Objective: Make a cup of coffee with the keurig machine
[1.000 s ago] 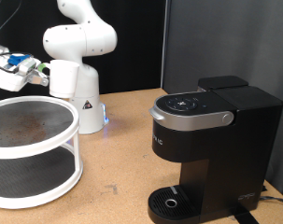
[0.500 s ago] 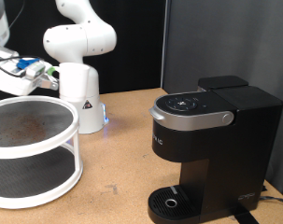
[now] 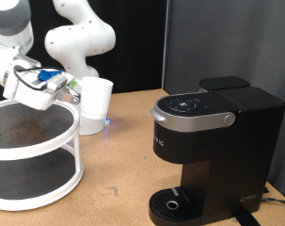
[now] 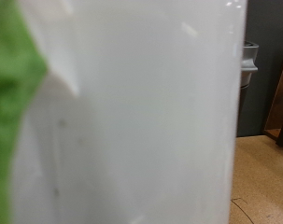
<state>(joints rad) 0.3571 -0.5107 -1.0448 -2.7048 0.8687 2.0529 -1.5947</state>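
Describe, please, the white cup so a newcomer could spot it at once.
Start at the two-tier white round shelf on the exterior view's left. Above its right edge, the tool holds the small plain white ceramic cup in the air. It is far shorter than the boxy matte black coffee machine.

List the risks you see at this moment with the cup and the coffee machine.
1. The gripper holds the cup by its handle, in the air over the rim of the white two-tier stand; a slip could drop it onto the stand or table.
2. The wrist view is almost filled by the cup, so that camera gives little guidance.
3. The keurig machine has a small drip tray under an overhanging head; the cup might clip it.
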